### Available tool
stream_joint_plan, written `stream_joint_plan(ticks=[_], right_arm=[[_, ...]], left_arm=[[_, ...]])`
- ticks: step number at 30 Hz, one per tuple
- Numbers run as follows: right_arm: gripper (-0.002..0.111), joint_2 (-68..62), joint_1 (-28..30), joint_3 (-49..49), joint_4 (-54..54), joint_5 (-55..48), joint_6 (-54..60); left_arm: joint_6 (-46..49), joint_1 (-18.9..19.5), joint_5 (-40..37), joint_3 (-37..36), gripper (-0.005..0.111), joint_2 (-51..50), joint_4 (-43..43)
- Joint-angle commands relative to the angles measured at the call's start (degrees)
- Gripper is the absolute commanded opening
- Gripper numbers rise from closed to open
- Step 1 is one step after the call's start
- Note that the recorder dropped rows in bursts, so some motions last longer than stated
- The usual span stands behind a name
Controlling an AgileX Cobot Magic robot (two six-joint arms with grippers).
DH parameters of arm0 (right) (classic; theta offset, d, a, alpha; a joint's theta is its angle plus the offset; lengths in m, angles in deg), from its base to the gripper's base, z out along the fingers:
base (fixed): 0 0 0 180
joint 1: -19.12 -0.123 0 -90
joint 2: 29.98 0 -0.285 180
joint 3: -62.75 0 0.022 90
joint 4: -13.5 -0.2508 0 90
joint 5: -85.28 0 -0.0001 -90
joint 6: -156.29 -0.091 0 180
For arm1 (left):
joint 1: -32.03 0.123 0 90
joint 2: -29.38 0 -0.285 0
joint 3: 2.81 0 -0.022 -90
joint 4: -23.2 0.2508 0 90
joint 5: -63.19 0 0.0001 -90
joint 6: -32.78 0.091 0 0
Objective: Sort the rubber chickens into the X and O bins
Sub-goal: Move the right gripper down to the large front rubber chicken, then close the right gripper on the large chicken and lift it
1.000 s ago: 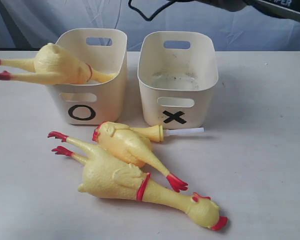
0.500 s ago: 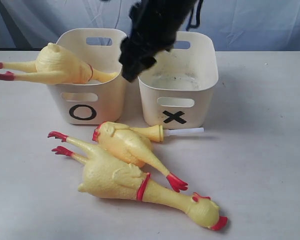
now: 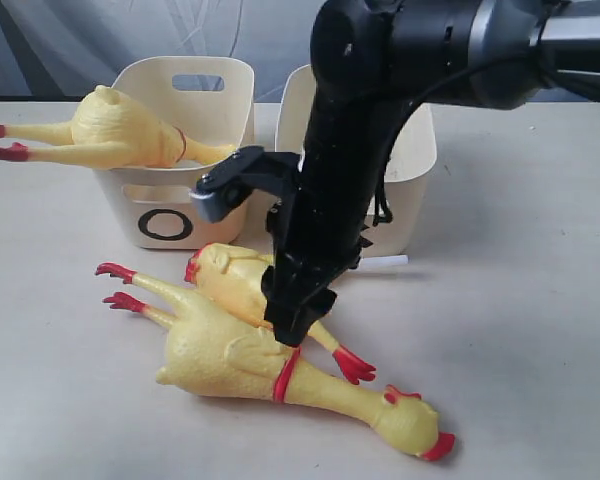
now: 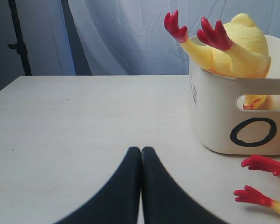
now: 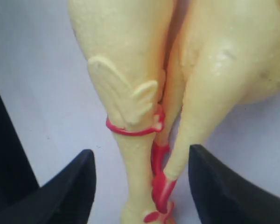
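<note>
One rubber chicken lies across the O bin, its red feet sticking out to the left. Two more lie on the table in front of the bins. The bigger one has a red neck band. The smaller one has a white tube beside it. My right gripper hangs open just above where they cross. In the right wrist view the right gripper straddles the banded chicken's neck and the other chicken's leg. The X bin is mostly hidden behind my arm. My left gripper is shut and empty, well above the table, short of the O bin.
The right arm's black body crosses in front of both bins. A pale curtain hangs behind the table. Red feet of a table chicken lie near the O bin. The left arm does not show in the exterior view.
The right arm has swung down from the top of the view, past the bins, to just above the two chickens on the table. The chickens and bins have not moved.
</note>
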Motion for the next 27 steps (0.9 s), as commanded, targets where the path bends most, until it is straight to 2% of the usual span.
stream_joint_plan(ticks=[1,3,7,10,14,23,24,25,26,27], right_arm=[[0.056,0.1,-3.7,0.2,4.2,7.0,1.4],[0.060,0.1,-4.9,0.2,3.5,10.1,2.7],[0.078,-0.3,-6.9,0.2,1.5,17.0,4.7],[0.086,-1.9,-7.9,0.2,1.2,20.9,4.8],[0.088,-5.4,-8.4,0.2,-1.7,21.5,4.8],[0.088,-16.0,-11.0,0.2,-2.5,15.7,4.2],[0.086,-17.1,-11.4,0.2,-1.6,14.6,3.1],[0.078,-17.9,-11.7,0.2,-1.0,13.2,2.9],[0.064,-18.7,-12.2,0.2,-0.2,10.3,2.9],[0.041,-19.2,-12.7,0.2,1.0,7.8,2.9]], left_arm=[[-0.2,-0.2,0.9,0.1,0.000,0.3,0.0],[-0.2,-0.2,0.9,0.1,0.000,0.3,0.0],[-0.2,-0.2,0.9,0.1,0.000,0.3,0.0],[-0.2,-0.2,0.9,0.1,0.000,0.3,0.2],[-0.2,-0.2,0.9,0.1,0.000,0.3,0.2],[-0.2,-0.2,0.9,0.1,0.000,0.3,0.2],[-0.2,-0.2,0.9,0.1,0.000,0.3,0.2],[-0.2,-0.2,0.9,0.1,0.000,0.3,0.2],[-0.2,-0.2,0.9,0.1,0.000,0.3,0.2],[-0.2,-0.2,0.9,0.1,0.000,0.3,0.2]])
